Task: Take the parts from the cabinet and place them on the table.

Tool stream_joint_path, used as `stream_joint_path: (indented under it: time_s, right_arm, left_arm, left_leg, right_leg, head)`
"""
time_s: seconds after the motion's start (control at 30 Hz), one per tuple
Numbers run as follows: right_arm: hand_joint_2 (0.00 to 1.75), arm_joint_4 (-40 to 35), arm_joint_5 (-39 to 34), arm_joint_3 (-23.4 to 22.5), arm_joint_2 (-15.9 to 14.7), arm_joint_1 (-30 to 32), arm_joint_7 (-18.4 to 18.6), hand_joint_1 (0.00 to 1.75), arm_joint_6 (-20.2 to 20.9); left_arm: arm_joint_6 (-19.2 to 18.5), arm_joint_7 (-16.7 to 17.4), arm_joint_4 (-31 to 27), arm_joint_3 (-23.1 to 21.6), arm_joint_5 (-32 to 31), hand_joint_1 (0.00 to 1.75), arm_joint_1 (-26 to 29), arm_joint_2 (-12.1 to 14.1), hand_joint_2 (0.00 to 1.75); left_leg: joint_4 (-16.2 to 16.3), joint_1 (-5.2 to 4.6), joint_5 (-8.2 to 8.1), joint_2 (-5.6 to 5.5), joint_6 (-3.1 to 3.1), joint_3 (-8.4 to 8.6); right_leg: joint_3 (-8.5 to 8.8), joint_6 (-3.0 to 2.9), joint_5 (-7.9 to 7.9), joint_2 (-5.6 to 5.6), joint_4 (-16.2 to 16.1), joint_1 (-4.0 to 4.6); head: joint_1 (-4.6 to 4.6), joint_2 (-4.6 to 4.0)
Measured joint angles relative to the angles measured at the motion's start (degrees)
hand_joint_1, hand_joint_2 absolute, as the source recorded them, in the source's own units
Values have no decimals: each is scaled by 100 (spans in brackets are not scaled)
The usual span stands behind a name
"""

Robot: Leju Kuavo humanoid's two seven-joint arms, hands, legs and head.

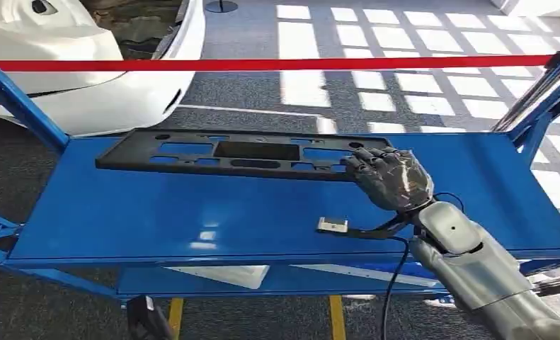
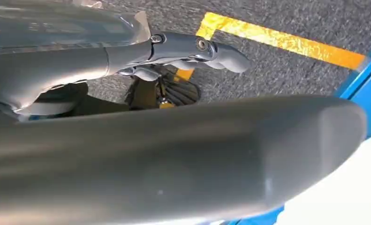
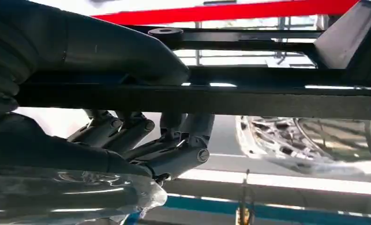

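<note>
A long black plastic frame part (image 1: 248,152) with several cut-outs is held up above the far half of the blue table top (image 1: 156,212). My right hand (image 1: 390,177) grips the part's right end. In the right wrist view the thumb lies over the part's black bar (image 3: 277,101) and the fingers (image 3: 174,152) curl under it. My left hand (image 2: 127,140) hangs over the grey floor, holding nothing, with a finger (image 2: 207,49) stretched out apart from the thumb.
A small silver piece (image 1: 331,226) on a black arm is fixed to my right wrist. A red bar (image 1: 277,64) spans the far side, with a white car body (image 1: 107,78) behind it. Blue posts (image 1: 22,103) stand at the table's corners. A lower shelf (image 1: 220,276) holds a white sheet.
</note>
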Motion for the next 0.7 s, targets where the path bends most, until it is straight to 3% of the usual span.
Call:
stream_joint_path:
  time_s: [0.17,0.47,0.7]
  right_arm:
    - [175,-489,179,116,-111,152,168,175,-81]
    - [175,-1400,1261,153,-131,1142,1132,175,-315]
    - [175,-2024,1517,92,-127,2235,1797,175,-505]
  left_arm:
    - [35,-28,0,39,0,0,13,0,0]
    - [212,-149,0,212,0,0,86,0,0]
    - [324,-227,0,393,-2,0,188,0,0]
  left_leg:
    - [0,0,0,0,0,-1]
    - [-2,2,-2,0,1,-4]
    - [-3,1,-7,-1,0,-9]
  right_leg:
    - [0,1,0,0,0,0]
    - [-2,3,-5,-2,-1,1]
    - [-4,5,-6,-4,-1,0]
  head:
    - [2,0]
    - [0,0]
    - [0,0]
